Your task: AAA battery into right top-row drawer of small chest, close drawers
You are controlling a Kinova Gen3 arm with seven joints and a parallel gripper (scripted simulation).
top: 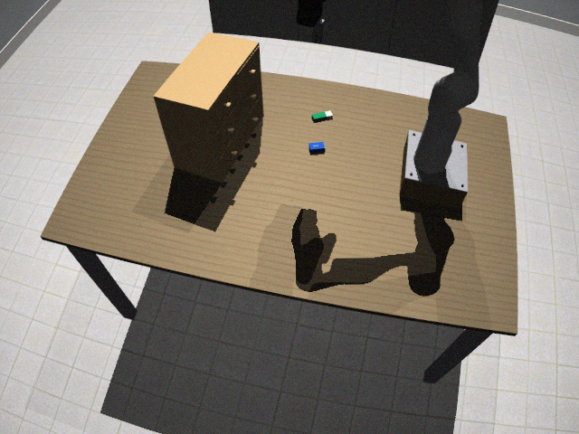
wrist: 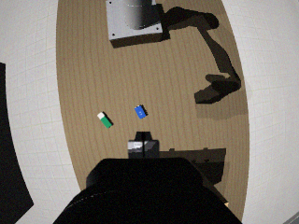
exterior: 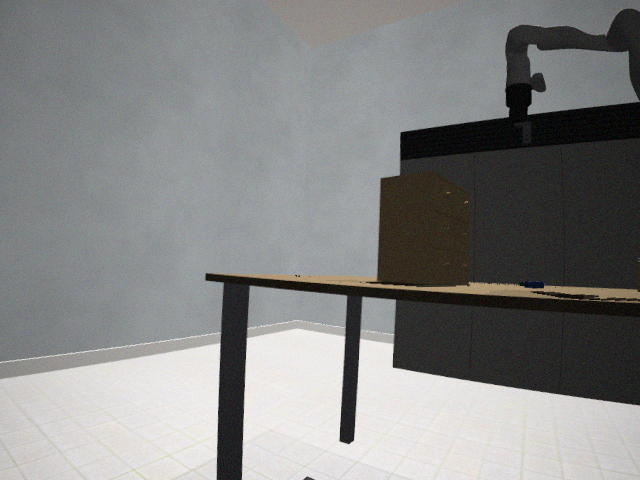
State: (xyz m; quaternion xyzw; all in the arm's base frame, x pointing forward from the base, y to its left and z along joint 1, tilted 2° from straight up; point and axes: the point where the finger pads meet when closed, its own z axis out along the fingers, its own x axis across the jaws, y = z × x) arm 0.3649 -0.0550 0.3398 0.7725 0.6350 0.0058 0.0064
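Gripper [exterior: 525,135], jaws closed on nothing, held high above the table [top: 140,224]; far beneath the jaws lie a green-and-white block and, beside it, a blue block [top: 316,147].

One chest [top: 205,70], one table [top: 140,224], one green-and-white piece [top: 322,116], one blue piece [top: 316,147].
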